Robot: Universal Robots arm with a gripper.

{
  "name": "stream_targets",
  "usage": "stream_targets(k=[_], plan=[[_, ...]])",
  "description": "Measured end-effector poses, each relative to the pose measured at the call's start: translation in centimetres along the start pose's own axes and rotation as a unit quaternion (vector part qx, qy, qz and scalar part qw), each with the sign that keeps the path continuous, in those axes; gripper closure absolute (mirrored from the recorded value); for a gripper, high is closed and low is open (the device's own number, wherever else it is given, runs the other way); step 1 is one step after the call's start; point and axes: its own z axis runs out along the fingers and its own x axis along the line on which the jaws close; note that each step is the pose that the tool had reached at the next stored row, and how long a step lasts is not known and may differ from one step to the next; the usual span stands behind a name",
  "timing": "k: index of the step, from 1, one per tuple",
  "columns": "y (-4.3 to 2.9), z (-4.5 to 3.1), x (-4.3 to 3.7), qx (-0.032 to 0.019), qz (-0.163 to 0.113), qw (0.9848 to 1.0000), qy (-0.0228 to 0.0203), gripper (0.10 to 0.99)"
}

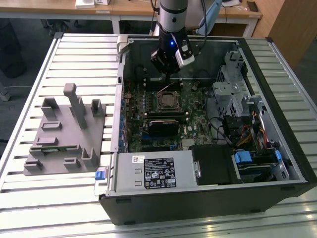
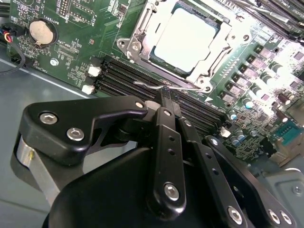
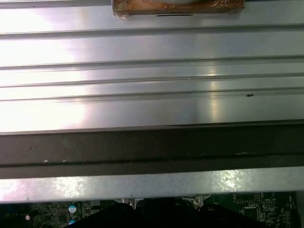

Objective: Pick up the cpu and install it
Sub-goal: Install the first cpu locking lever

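Second wrist view is showing the cpu [image 2: 187, 40] lying seated in the motherboard socket [image 2: 142, 35]; the claw [image 2: 167, 95], narrowed and empty, is hovering near. Thin, stiff, fragile; edges only.

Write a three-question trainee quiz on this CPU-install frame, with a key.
1. True or false: the cpu lies in the socket on the motherboard.
2. In the exterior view, the grey fixture lies toward which side of the computer case: A) left, B) right?
3. Fill in: the gripper hangs above the ____ slots beside the socket.

Key: 1 true; 2 A; 3 memory.
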Motion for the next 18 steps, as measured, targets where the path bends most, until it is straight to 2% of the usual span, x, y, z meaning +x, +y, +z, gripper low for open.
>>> stream_targets(k=[18], plan=[[0.16,0.54,-0.44,0.0001,0.0,1.0,0.0003,0.98]])
